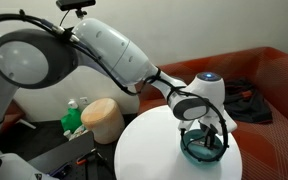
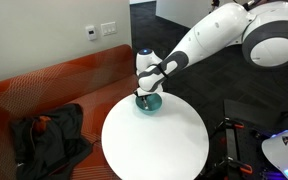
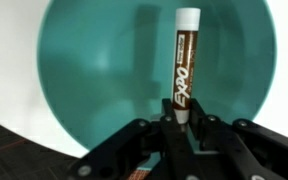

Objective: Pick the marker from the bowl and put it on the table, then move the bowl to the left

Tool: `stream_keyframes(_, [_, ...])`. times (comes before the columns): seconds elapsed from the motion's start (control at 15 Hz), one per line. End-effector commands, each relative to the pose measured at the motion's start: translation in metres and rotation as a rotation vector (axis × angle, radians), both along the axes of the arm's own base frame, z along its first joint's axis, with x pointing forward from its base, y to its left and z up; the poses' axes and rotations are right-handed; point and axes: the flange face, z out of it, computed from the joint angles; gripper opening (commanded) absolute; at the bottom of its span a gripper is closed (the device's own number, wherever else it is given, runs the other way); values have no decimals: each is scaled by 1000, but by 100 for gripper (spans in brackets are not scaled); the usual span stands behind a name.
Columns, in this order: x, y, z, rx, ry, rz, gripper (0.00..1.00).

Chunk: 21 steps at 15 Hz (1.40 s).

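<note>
The teal-blue bowl (image 3: 94,80) fills the wrist view and sits on the round white table (image 1: 154,150) near its edge in both exterior views (image 2: 149,103). The marker (image 3: 182,70), a dark brown Expo pen with a white end, stands out from between my gripper's fingers (image 3: 176,128), over the bowl's inside. The gripper (image 1: 204,135) is shut on the marker's lower end and reaches down into the bowl (image 1: 205,147). In an exterior view the gripper (image 2: 146,93) hides part of the marker.
A tan cylindrical stool (image 1: 102,118) and a green item (image 1: 74,118) stand beside the table. A red-brown sofa (image 2: 54,85) with dark clothes (image 2: 49,130) lies behind it. The white tabletop (image 2: 159,140) spreads wide beside the bowl.
</note>
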Motion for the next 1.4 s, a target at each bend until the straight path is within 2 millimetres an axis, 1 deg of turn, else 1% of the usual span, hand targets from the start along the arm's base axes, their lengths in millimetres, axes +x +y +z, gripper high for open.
stream_keyframes(0.0, [-3,11,48,1,-25,-17,5])
stream_keyframes(0.27, [-7,24,94,-12,-61,15,5])
stream_keyframes(0.4, [-13,39,115,-20,-66,84,5])
stream_keyframes(0.6, [-26,68,134,-50,-46,196,5])
stream_keyframes(0.73, [-37,91,140,-64,-15,279,5])
stream_keyframes(0.87, [-51,117,142,-62,34,368,5])
stream_keyframes(1.0, [-67,144,140,-41,83,473,5])
stream_keyframes(1.13, [-83,164,137,-17,138,558,5])
stream_keyframes(1.2, [-61,154,127,-29,96,483,19])
stream_keyframes(1.27, [-68,163,126,-19,114,513,19])
stream_keyframes(1.33, [-72,168,126,-15,121,524,19])
